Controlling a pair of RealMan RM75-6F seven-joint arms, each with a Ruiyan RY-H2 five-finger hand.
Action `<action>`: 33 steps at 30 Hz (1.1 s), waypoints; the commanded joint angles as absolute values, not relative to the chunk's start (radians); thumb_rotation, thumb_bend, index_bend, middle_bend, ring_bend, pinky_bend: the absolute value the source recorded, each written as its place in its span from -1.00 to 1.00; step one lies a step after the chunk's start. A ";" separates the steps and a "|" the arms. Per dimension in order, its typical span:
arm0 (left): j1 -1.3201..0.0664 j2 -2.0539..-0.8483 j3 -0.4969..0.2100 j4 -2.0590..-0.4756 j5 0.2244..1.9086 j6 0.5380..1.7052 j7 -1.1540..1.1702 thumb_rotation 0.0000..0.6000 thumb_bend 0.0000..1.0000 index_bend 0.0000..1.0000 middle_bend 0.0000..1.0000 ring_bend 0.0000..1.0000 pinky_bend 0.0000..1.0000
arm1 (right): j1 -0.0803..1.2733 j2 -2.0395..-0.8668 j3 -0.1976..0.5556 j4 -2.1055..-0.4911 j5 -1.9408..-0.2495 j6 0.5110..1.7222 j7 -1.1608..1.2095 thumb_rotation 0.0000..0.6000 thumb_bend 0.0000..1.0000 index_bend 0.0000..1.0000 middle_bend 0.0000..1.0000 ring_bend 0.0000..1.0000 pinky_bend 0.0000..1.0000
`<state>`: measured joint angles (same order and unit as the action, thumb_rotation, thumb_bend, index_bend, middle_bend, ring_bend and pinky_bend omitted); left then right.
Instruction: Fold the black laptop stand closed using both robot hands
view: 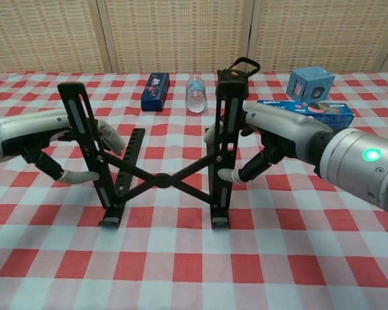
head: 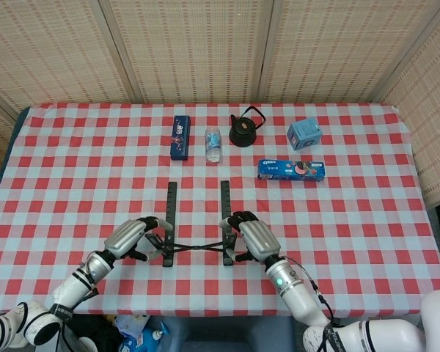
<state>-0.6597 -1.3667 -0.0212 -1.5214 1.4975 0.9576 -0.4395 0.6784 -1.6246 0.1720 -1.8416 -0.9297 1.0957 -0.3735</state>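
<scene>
Head view: black laptop stand point(head: 195, 233) sits at the 6 o'clock edge of the counter point(head: 73, 169), its two rails parallel and apart, crossed links joining them near the front. My left robot hand point(head: 134, 238) is at 9 o'clock of the stand, fingers opening around the left rail; my right robot hand point(head: 251, 237) is at 3 o'clock, opening around the right rail. Along the 12 o'clock side of the counter: blue box point(head: 180, 137), water bottle point(head: 213, 144), black kettle point(head: 244, 130), light blue cube point(head: 305, 135), and a cookie box point(head: 292, 170) toward 2 o'clock. Chest view: stand's upright arms are raised, left one leaning toward 11 o'clock, right one near vertical, X brace point(view: 161, 181) spread wide between them, feet on the cloth. Left robot hand point(view: 58, 145) has the left upright loose between thumb and fingers; right robot hand point(view: 258, 139) opens around the right upright about mid-height. So both hands are letting go of the stand, neither is closed on it. Progress, my read: grip stage done, fold barely begun, since the rails are well apart and the uprights aren't laid down. Left to do: push the two sides together so the X collapses, then drop the uprights flat.
</scene>
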 commanded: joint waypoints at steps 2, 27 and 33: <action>-0.656 -1.356 -0.033 -1.522 1.483 0.964 -0.435 1.00 -0.35 -0.62 -0.66 -0.81 -0.58 | 0.679 -1.639 0.185 -1.834 -0.932 1.121 -0.384 1.00 -0.55 -0.96 -0.74 -0.93 -0.81; -0.659 -1.276 -0.112 -1.439 1.372 0.972 -0.224 1.00 -0.35 -0.87 -1.00 -1.00 -0.69 | 0.656 -1.547 0.212 -1.834 -1.064 1.211 -0.419 1.00 -0.62 -1.00 -1.00 -1.00 -1.00; -0.681 -1.332 -0.077 -1.285 1.513 1.035 -0.159 1.00 -0.35 -0.84 -1.00 -1.00 -0.69 | 0.650 -1.476 0.115 -1.787 -1.329 1.238 -0.474 1.00 -0.85 -1.00 -1.00 -1.00 -1.00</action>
<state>-0.6680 -1.3004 -0.0969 -1.3505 1.4532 1.0016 -0.1920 0.6563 -1.5189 0.1778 -1.8143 -1.1885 1.2272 -0.4432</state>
